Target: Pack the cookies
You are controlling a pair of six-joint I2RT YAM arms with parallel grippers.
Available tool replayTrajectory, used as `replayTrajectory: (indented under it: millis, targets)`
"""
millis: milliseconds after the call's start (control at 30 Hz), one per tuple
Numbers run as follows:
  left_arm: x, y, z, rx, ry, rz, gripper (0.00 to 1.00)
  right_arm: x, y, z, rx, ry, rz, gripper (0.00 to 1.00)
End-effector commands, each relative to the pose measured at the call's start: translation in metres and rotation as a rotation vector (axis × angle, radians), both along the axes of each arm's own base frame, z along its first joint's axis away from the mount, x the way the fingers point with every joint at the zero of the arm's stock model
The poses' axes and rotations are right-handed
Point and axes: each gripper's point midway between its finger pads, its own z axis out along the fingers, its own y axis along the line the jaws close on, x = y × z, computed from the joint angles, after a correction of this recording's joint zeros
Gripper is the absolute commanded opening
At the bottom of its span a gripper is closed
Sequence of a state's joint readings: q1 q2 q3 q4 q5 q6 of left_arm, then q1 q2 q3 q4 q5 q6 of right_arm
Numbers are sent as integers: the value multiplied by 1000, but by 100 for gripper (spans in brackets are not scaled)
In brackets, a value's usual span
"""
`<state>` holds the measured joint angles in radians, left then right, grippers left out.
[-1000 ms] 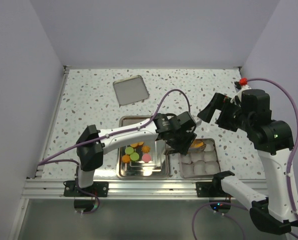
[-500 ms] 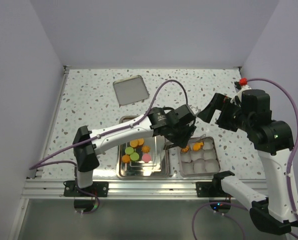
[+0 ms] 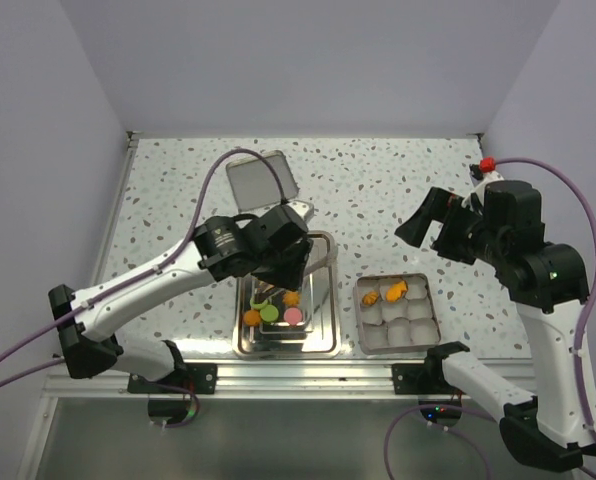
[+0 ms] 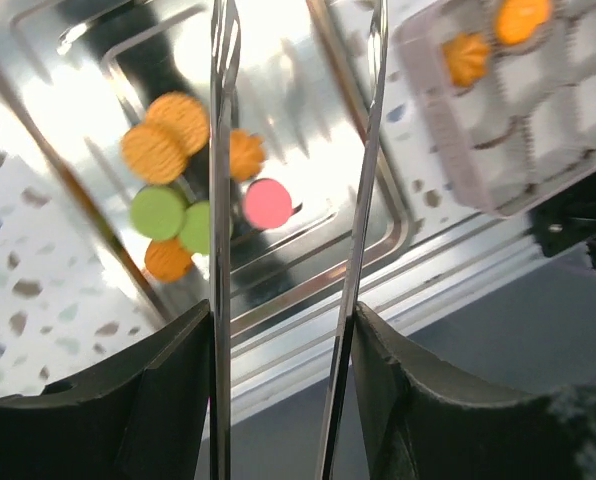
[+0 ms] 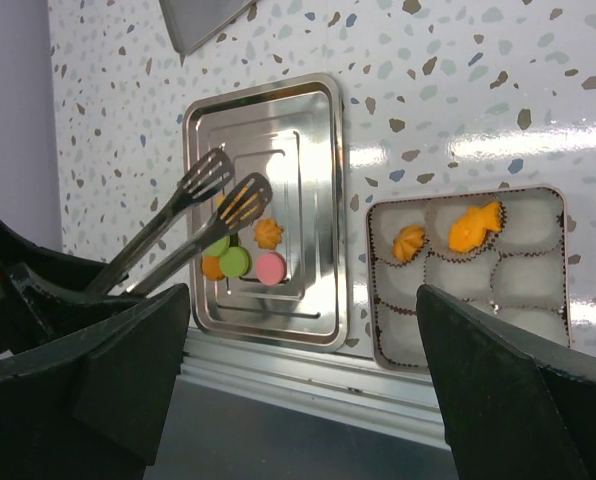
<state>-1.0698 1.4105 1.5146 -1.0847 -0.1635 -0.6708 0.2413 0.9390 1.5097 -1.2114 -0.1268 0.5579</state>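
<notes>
Doing now: we judge that we are between two transfers, at the pick of the next cookie, because the tongs carry nothing.
Cookies: most of the cookies (image 4: 153,152) lie loose in the steel tray (image 3: 328,340), at the lower middle of the overhead view. There are several orange ones, two green and one pink, bunched close, and some touch each other. Two orange ones already sit in the top row of the tin (image 5: 523,280), at the lower right of that view.
Left gripper: the left gripper (image 3: 281,262) clamps the tongs (image 4: 221,200) by their upper part. The two blades stand apart with nothing between them, over the cookie cluster. How high above it we cannot tell.
Right gripper: the right gripper (image 3: 425,228) hovers at the right of the overhead view, in the picture just above the tin. Its jaws are spread wide and hold nothing.
Progress: early, we think, since most compartments of the tin show only white liners.
Next move: we should lower the tongs so that one blade comes on each side of a single cookie. The best choice is one at the cluster's edge, such as the pink cookie (image 4: 268,203). Then we squeeze gently and lift.
Care: the discs are thin and lie flat on a shiny floor, so we expect the blades may slide over one or push a neighbour. The approach must be low and slow.
</notes>
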Motion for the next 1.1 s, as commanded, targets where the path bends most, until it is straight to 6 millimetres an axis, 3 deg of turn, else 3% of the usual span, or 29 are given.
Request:
replayTrajectory:
  millis: [0,200,300,500,667,767,933,1067]
  targets:
    - [5,53,-21,81,30,149,59,-4,4,4,23,-16,25,99]
    - [-4,116,-56,222,78,280,68,-7,5,3,26,-7,30,99]
    - [-5,131,-69,265,101,313,72,-6,6,3,32,-5,25,99]
    - [-6,130,-82,249,122,307,74,-3,9,2,41,5,32,99]
    - [-8,116,-86,197,142,255,71,0,9,3,41,5,28,99]
    - [-6,109,-80,163,137,239,69,0,8,1,36,8,26,99]
    - [1,99,-49,97,96,231,67,2,9,-2,39,11,25,99]
    - [0,99,-49,105,107,224,67,3,10,-4,43,15,23,99]
